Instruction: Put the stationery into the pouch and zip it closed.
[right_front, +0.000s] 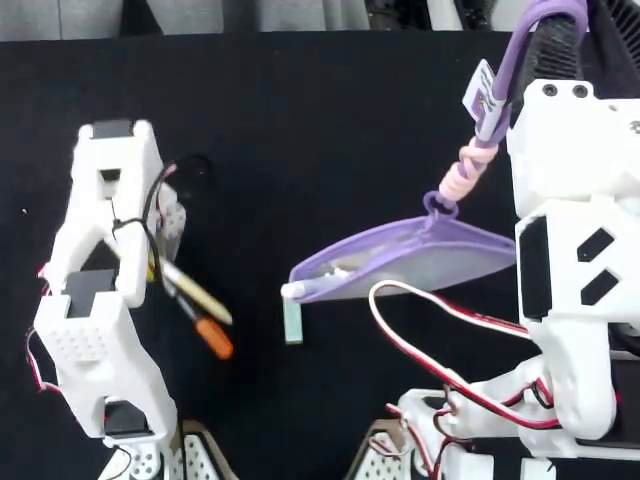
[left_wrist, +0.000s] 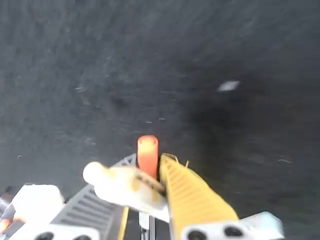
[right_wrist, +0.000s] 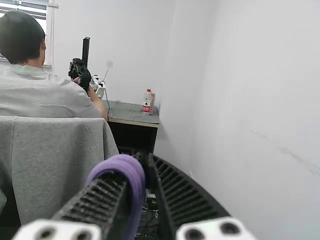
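While the left gripper (left_wrist: 150, 162) was pinched on two pens at once, an orange pen (left_wrist: 147, 154) and a cream pen (left_wrist: 114, 181), both hung over the black table (right_front: 300, 120) on the left, well apart from the pouch (right_front: 420, 258). Slim, light, hard and smooth, those pens. Held side by side in one pinch, they looked liable to swivel or slip. A grip near mid-barrel would have suited them best, yet in the high view a good length of both stuck out past the jaws.

Over on the right, the right gripper (right_wrist: 144, 167) was clamped on the purple strap (right_wrist: 120, 175), and the lilac pouch seemed to hang from it by a pink coiled cord (right_front: 462, 175). Soft fabric, that pouch, floppy and light, and it sagged sideways with its mouth gaping toward the left arm. Inside, a pale-ended, pen-like thing (right_front: 300, 289) poked out at the lip. What else it held, I couldn't tell.

A small green eraser (right_front: 292, 322) lay on the table just beside the mouth. It was little and light, and probably best nipped across its narrow sides.
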